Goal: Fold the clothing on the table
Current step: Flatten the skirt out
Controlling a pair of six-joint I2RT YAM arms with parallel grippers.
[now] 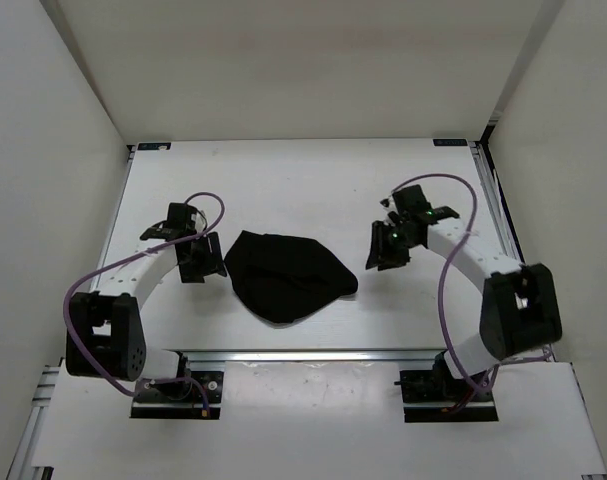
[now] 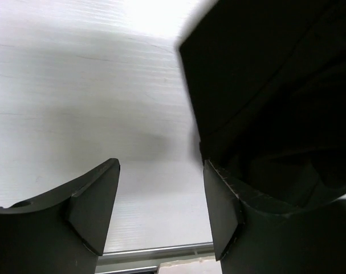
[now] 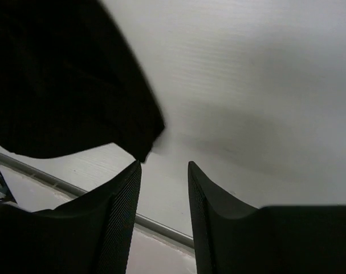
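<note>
black clothing (image 1: 288,275) on table (image 1: 283,180), long axis left-right, between wide, empty left gripper (image 1: 201,262) and narrower, empty right gripper (image 1: 388,255)

Wide-spread left hand (image 2: 161,165), narrower-gapped right hand (image 3: 164,164), both empty

The black clothing (image 1: 288,275) is seen lying in a rumpled, rounded heap near the middle of the white surface (image 1: 283,185), somewhat toward its near edge. The fabric is plain and soft, with folds bunched across it and a corner drawn out to the right. The surface is flat, rectangular and edged with metal rails (image 1: 313,356).
</note>
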